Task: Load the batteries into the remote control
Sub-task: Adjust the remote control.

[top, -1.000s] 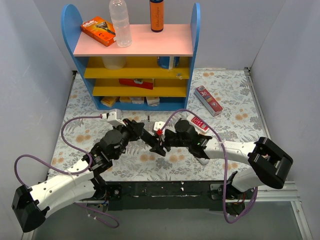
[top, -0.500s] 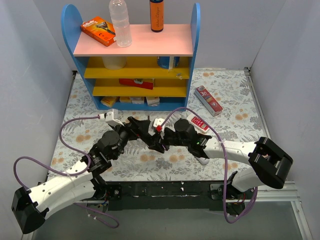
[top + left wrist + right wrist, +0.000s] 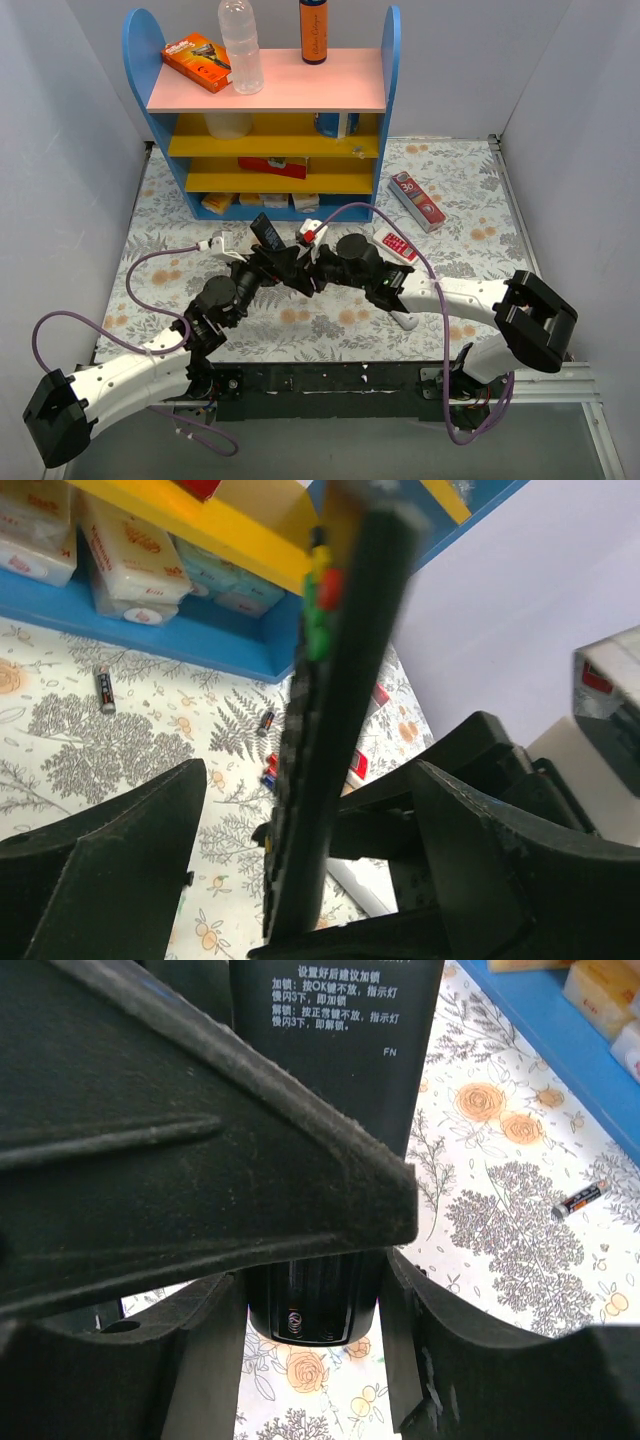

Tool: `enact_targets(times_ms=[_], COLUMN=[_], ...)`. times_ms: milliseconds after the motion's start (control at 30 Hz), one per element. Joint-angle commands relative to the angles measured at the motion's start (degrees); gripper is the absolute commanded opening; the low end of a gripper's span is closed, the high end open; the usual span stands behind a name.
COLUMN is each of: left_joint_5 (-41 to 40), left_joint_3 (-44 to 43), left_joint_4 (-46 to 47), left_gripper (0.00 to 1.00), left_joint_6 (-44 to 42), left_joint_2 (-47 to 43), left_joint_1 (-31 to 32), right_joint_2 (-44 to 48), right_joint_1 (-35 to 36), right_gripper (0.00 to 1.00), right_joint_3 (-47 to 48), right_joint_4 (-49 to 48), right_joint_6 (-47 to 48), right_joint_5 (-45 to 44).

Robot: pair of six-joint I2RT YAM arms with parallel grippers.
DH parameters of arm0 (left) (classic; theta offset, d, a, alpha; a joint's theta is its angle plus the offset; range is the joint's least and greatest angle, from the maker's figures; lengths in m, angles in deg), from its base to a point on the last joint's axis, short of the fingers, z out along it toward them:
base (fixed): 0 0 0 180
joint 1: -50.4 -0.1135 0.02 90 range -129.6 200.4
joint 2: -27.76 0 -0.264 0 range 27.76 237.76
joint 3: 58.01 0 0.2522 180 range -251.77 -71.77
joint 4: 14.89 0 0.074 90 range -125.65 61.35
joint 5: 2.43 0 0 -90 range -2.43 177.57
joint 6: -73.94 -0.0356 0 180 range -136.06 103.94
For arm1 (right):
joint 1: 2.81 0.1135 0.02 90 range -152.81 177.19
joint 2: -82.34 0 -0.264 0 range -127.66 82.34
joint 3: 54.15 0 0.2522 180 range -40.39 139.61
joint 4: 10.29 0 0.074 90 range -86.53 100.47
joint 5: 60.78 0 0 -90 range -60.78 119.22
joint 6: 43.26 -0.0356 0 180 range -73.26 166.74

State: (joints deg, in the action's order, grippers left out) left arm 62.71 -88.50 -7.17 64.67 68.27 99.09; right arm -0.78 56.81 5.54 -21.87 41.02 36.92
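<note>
The remote (image 3: 340, 1060) is pinched at its lower end between the right gripper's (image 3: 310, 1305) fingers, its printed back facing that camera and a spring showing in the open bay. From above, it stands tilted near the table's middle, its top end leaning toward 11 o'clock. The left gripper (image 3: 305, 780) is spread wide, one finger on either side of the remote and apart from it. Loose batteries (image 3: 106, 689) lie on the flowered cloth (image 3: 470, 200) toward 12 o'clock, near the foot of the shelf (image 3: 330, 90).
</note>
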Motion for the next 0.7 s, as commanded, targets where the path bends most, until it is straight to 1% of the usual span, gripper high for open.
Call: enact_targets(times_ms=[0,100,167,200,400,433,467,633,667], left_joint_5=[-1.41,-3.08,-4.58,-4.84,-4.32,-4.23,-4.14,-4.23,-4.23], left_joint_3=[0.12,0.12,0.12,0.12,-0.14,-0.23,-0.32,-0.41,-0.41], left_joint_4=[6.03,5.51,5.16,4.98,4.98,4.98,4.81,5.33,5.42], left_gripper=[0.81,0.79,0.74,0.68,0.67,0.62,0.59,0.5,0.42], left_joint_6=[-1.8,-2.16,-2.59,-2.68,-2.42,-2.24,-2.24,-2.68,-2.77], left_joint_2=[0.88,0.45,0.27,0.36,2.2,2.64,3.25,4.66,4.84], left_joint_1=[-0.26,-0.26,-0.26,-0.26,-0.26,-0.26,-0.26,-0.26,-0.26], right_joint_2=[-0.56,-0.91,-1.09,-1.09,-1.44,-1.35,-1.44,-1.61,-1.62], right_joint_1=[1.03,1.2,1.21,1.29,1.47,1.56,1.56,1.91,1.91], right_gripper=[0.01,0.01,0.01,0.01,0.01,0.01,0.01,0.01,0.01], right_joint_3=[3.55,3.99,4.16,4.17,4.87,5.04,5.13,5.66,5.83], right_joint_4=[0.73,2.05,2.58,2.67,3.46,3.46,3.55,4.16,4.25], right_joint_6=[-3.07,-3.6,-3.86,-3.95,-4.3,-4.3,-4.39,-4.39,-4.3], right_joint_5=[-5.41,-7.17,-7.44,-7.44,-7.44,-7.53,-7.44,-7.44,-7.44])
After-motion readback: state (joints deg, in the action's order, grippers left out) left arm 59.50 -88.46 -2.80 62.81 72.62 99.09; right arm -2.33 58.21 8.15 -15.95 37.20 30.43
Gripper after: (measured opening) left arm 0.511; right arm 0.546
